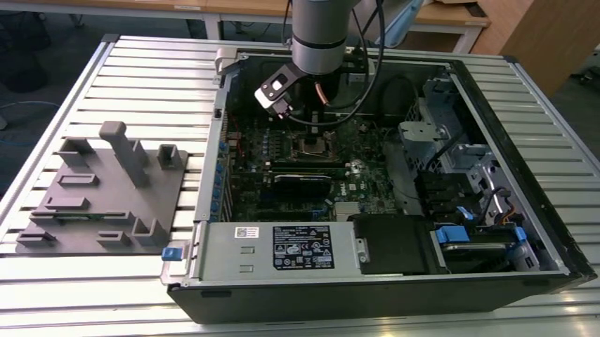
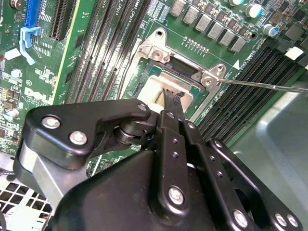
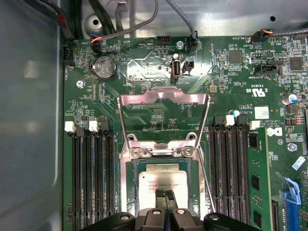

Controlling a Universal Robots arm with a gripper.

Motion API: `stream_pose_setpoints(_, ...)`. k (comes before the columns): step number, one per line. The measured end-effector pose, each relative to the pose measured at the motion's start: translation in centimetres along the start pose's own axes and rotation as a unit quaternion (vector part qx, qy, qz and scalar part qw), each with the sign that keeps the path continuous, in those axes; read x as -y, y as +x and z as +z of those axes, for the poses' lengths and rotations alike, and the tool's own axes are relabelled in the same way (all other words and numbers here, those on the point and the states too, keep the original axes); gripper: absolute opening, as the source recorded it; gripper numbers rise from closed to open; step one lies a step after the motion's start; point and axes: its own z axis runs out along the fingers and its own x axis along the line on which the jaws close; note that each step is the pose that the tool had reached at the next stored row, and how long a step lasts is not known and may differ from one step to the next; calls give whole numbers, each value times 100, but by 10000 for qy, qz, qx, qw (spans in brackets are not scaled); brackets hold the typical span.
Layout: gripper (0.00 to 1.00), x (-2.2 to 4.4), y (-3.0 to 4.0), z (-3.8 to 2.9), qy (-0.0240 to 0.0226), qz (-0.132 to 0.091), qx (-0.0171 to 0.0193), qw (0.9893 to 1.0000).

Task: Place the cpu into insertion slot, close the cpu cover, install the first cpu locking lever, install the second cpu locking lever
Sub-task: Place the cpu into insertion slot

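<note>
Hand pressed together, its tips at the face of the cpu, which lies flat in the slot. Cover swung open past the slot's far edge. In the exterior view the slot sits at 6 o'clock from the arm

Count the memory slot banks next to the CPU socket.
2. In the first wrist view, one bank flanks the insertion slot on one side, second bank on the opposite side. More may lie out of frame.
</note>
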Motion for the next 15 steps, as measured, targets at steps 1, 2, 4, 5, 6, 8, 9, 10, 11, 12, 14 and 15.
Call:
stream_pose_setpoints(1, 10, 0, 0, 0, 0, 0, 1, 10000)
stream_pose_setpoints(2, 10, 0, 1, 3, 0, 0, 0, 10000)
stream_pose_setpoints(4, 10, 0, 1, 18, 0, 0, 0, 10000)
stream_pose_setpoints(5, 10, 1, 0, 23, 0, 0, 1, 10000)
stream_pose_setpoints(6, 10, 1, 0, 24, 1, 0, 1, 10000)
stream_pose_setpoints(8, 10, -2, 5, 25, 1, 0, 1, 10000)
stream_pose_setpoints(9, 10, -6, 9, 26, 0, 0, 0, 10000)
stream_pose_setpoints(10, 10, -11, 11, 26, 0, 0, 1, 10000)
stream_pose_setpoints(11, 10, -13, 14, 28, 0, 0, 0, 10000)
stream_pose_setpoints(12, 10, -13, 15, 34, -1, 0, -1, 10000)
stream_pose_setpoints(14, 10, -13, 15, 59, 1, 0, 1, 10000)
stream_pose_setpoints(15, 10, -12, 14, 70, 2, 0, 2, 10000)
